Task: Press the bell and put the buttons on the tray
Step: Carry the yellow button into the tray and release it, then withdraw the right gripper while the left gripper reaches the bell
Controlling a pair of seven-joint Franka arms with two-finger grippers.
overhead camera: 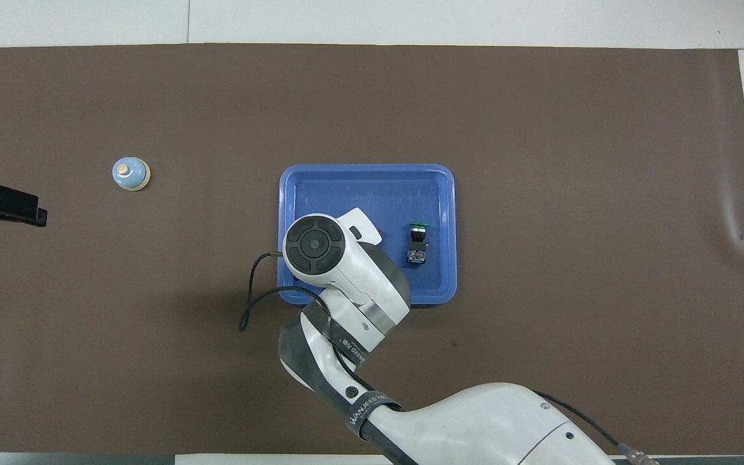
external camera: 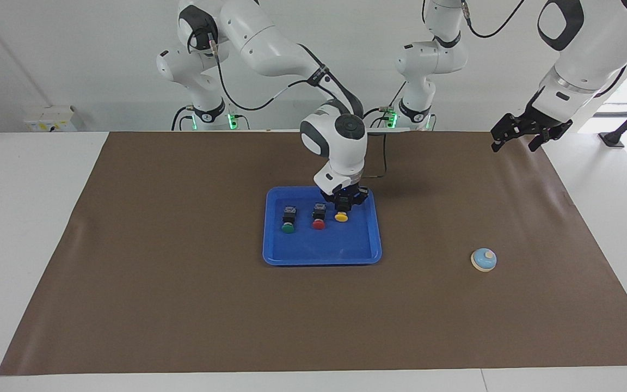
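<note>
Blue tray (external camera: 321,256) flat on the brown mat (external camera: 183,305), about midway between the two arms' ends of the table; same tray (overhead camera: 367,177) partly covered by the right arm in the overhead view.

Three push-buttons in a row on the tray, in the part of it nearer the robots, each lying with its cap turned away from the robots. Green button (external camera: 288,222) toward the right arm's end of the tray, clear of any gripper, also plain from above (overhead camera: 418,242). Red button (external camera: 319,216) in the middle of the row, apart from its neighbours; only a sliver of red visible from above beside the arm's wrist. Yellow button (external camera: 340,216) toward the left arm's end of the tray, hidden from above.

Right gripper (external camera: 343,206) low over the tray, fingers pinched together on the black body of the yellow button, yellow cap poking out just below the fingertips. Whether the button already rests on the tray floor: cannot tell.

Bell (external camera: 484,259), light blue dome with cream knob, upright on the mat well apart from the tray, toward the left arm's end of the table (overhead camera: 130,174).

Left gripper (external camera: 528,133) waiting in the air above the mat's edge at the left arm's end, well apart from the tray, jaws spread wide, nothing between them; seen at the frame edge from above (overhead camera: 0,205).
</note>
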